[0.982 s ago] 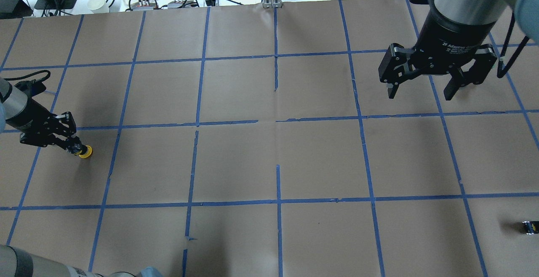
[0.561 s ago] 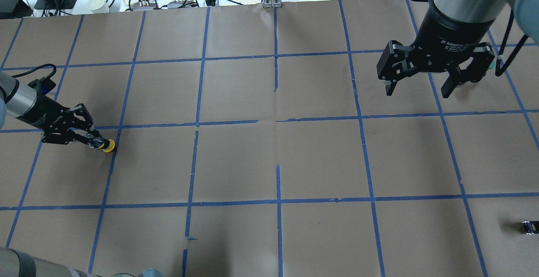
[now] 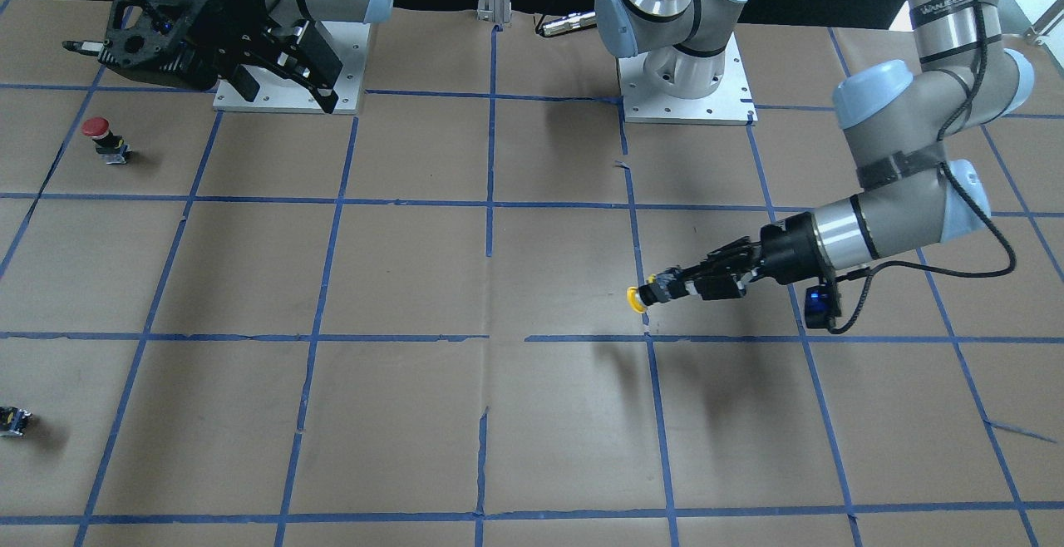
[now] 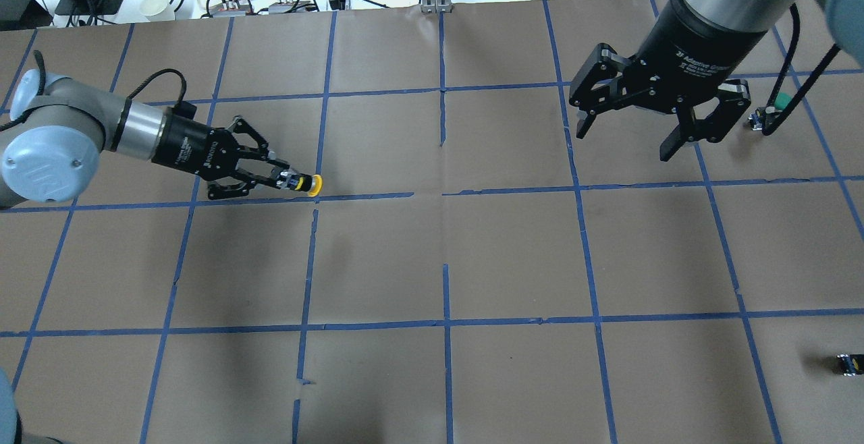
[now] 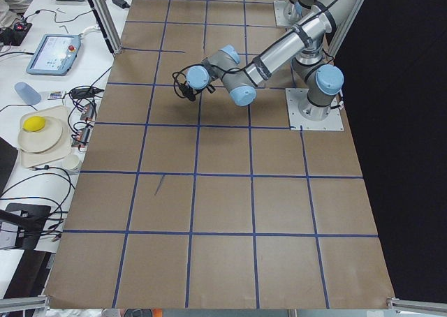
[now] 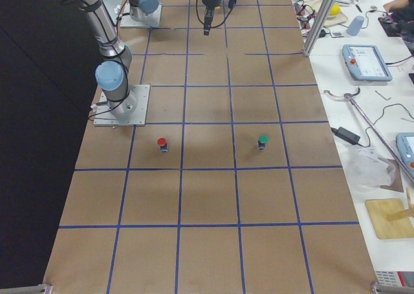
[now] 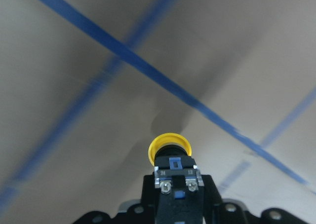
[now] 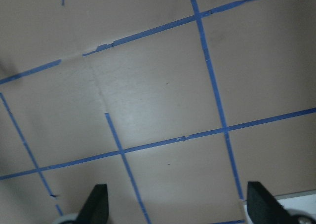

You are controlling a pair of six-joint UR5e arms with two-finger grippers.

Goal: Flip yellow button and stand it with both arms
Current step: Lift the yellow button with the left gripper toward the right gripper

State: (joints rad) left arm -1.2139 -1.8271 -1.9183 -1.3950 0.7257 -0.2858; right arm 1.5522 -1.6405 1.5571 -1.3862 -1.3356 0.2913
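Buttons number three: yellow-capped button [image 4: 310,185] clamped in left pincer [image 4: 289,179]; red-capped button [image 3: 99,133], green-capped button [image 6: 262,141] standing on table [image 4: 513,262]. Right pincer [image 4: 625,142] gapes empty.

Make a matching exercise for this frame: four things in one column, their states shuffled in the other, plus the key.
Things
1. yellow button
2. red button
3. left gripper
4. right gripper

States
A. open, holding nothing, above the table
B. standing on the table, cap up
C. shut on the yellow button
D. held above the table, cap pointing sideways

Pairs: 1-D, 2-B, 3-C, 4-A
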